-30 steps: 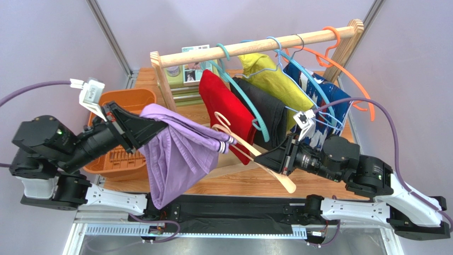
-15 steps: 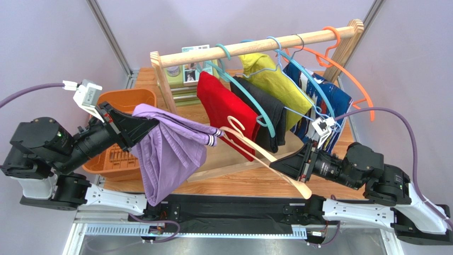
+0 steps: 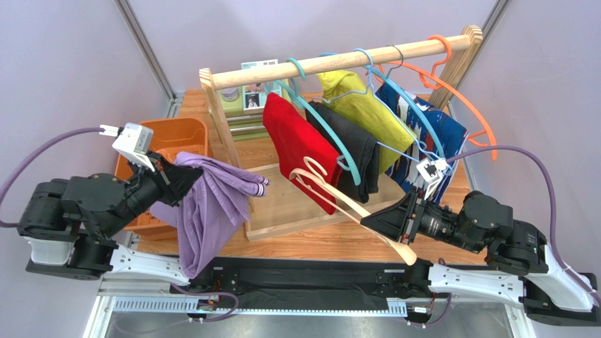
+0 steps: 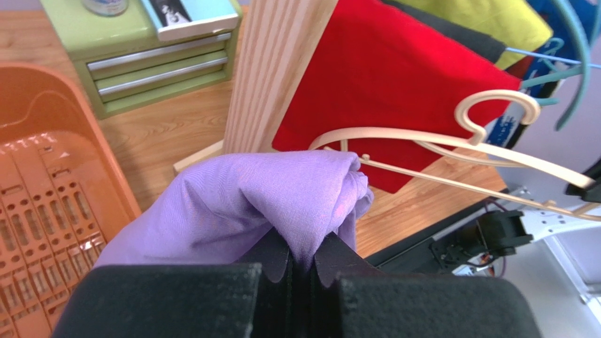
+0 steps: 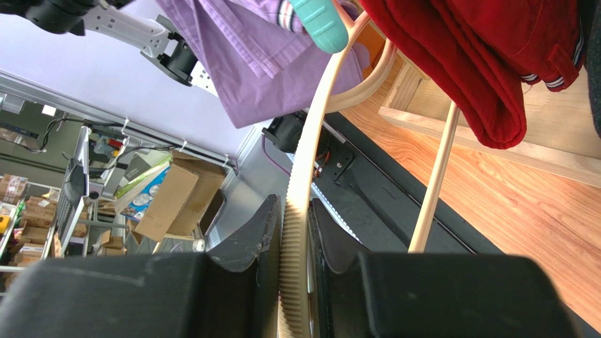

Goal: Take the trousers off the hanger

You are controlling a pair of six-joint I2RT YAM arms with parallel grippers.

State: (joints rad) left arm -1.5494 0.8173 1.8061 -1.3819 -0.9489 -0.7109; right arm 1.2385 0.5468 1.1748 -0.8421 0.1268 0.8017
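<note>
Now the left gripper (image 4: 302, 257) clamps the trousers (image 3: 208, 204) just left of the hanger (image 5: 314, 134). The right gripper (image 5: 295, 218) pinches the hanger's arm, likely bracing it against the pull.

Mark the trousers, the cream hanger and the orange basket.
trousers (image 3: 211, 204), top external view, on the hanging purple cloth.
cream hanger (image 5: 300, 190), right wrist view, on its thick curved arm.
orange basket (image 3: 173, 134), top external view, on its inner far wall.
</note>
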